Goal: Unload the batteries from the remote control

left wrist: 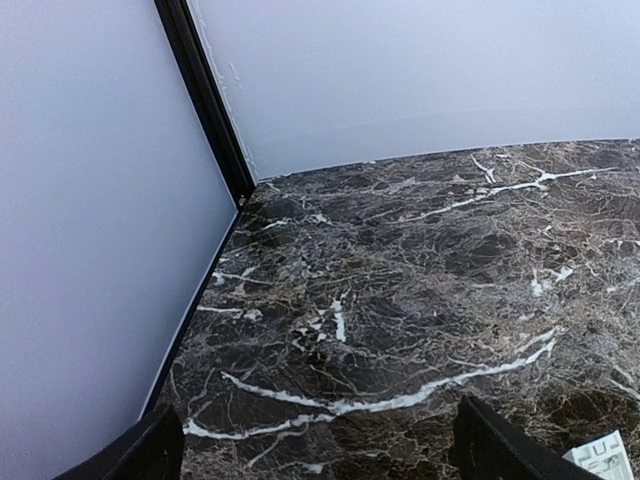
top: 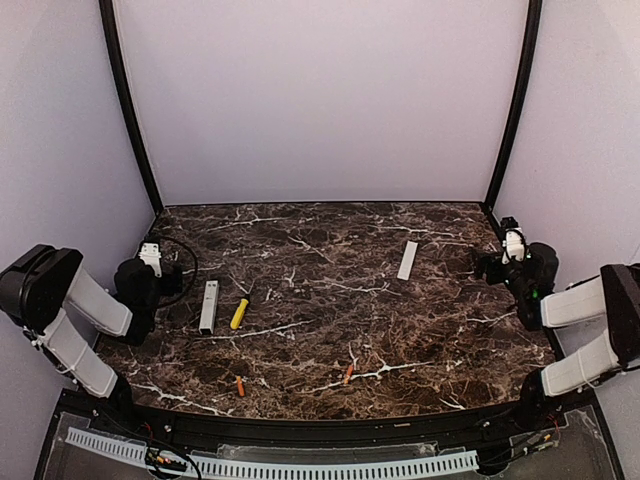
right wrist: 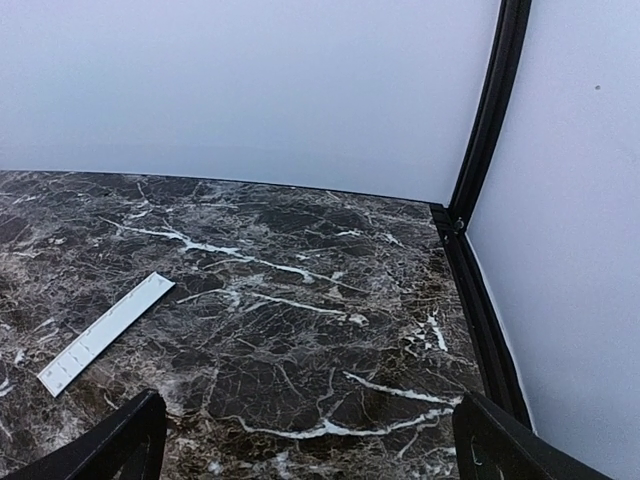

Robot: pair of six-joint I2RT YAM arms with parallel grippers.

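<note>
The remote control (top: 208, 306), a slim white bar, lies on the marble table left of centre; one printed end of it (left wrist: 603, 456) shows at the bottom right of the left wrist view. Two small orange batteries lie loose on the table near the front, one (top: 240, 386) at the left and one (top: 348, 374) near the middle. My left gripper (top: 150, 262) hovers at the left edge, open and empty (left wrist: 320, 465), a little left of the remote control. At the right edge, far from all of this, my right gripper (top: 512, 246) is also open and empty (right wrist: 310, 455).
A yellow-handled tool (top: 239, 313) lies just right of the remote control. A thin flat white cover strip (top: 407, 259) lies right of centre, also seen in the right wrist view (right wrist: 105, 332). Pale walls with black corner posts (right wrist: 487, 120) enclose the table.
</note>
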